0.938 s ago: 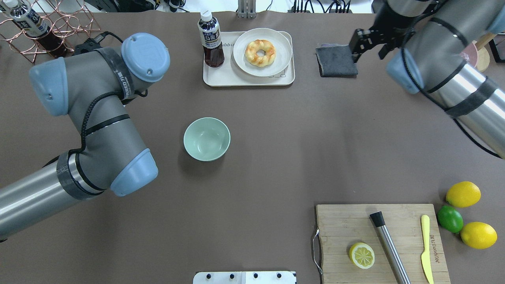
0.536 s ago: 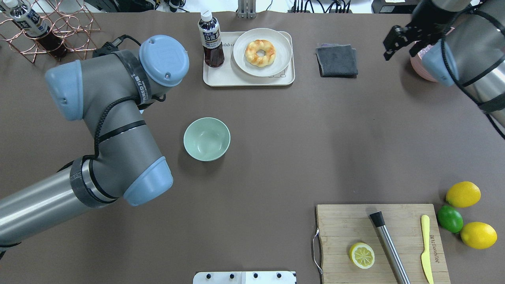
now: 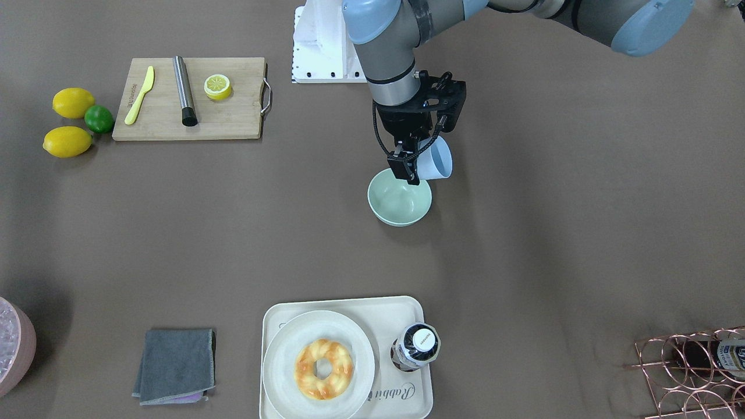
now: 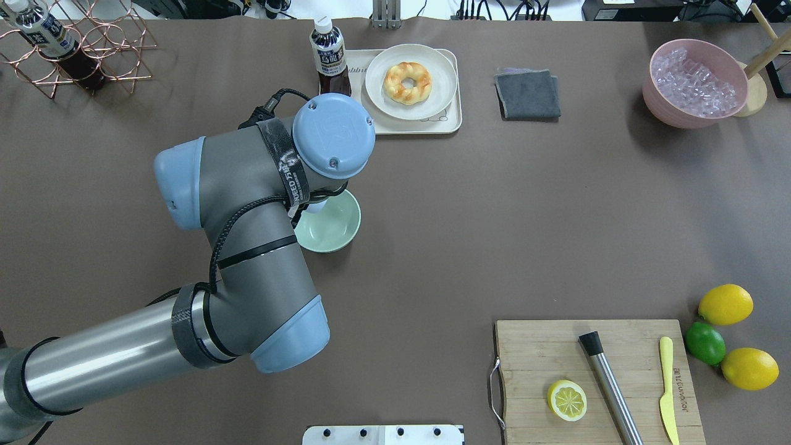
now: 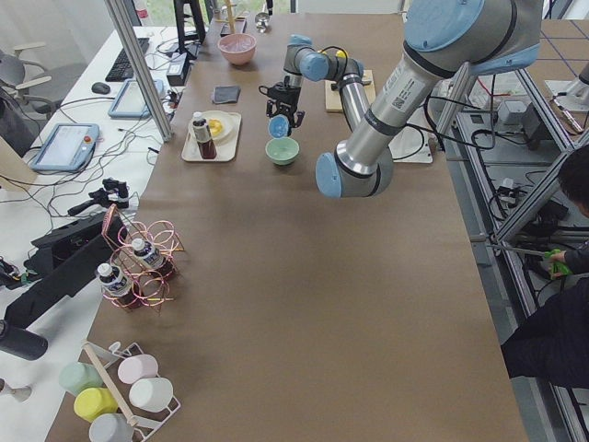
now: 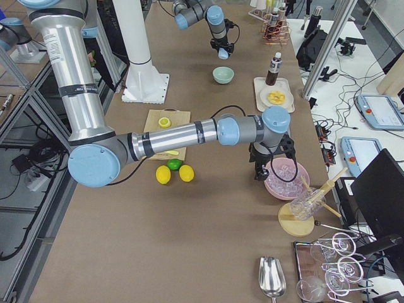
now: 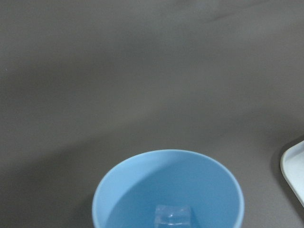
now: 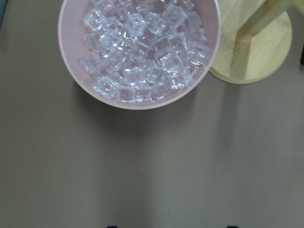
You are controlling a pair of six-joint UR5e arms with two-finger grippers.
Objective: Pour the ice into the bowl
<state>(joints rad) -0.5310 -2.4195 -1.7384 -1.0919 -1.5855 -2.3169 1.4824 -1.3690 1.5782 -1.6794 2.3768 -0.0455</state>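
The robot's left gripper (image 3: 414, 162) held a pale blue cup (image 3: 437, 158) clamped between its fingers, just above the rim of the mint-green bowl (image 3: 401, 203) on its left side. The wrist camera looked down into the cup (image 7: 133, 190) and showed 1 clear cube of ice (image 7: 172, 214) at the bottom; any others were out of frame. The bowl itself looked empty.

The pour appeared to turn on 1 thing: the bowl lay below the cup and slightly to its right. From across the table the cup's long axis seemed already slanted, mouth leaning outward and down, so a further roll of the wrist would likely send the ice over the lip and into the bowl.

The left arm was by far the nearer; the right gripper (image 6: 265, 165) hung well apart, just beside the pink container (image 4: 667, 111) heaped with cubes, and it was open.

Earlier the left arm had stood off to the left of the bowl, leaving it fully uncovered from overhead; now the wrist hid part of it. The right arm had swung from above the gray cloth (image 4: 527, 94) out toward the pink container. The bowl had not shifted.
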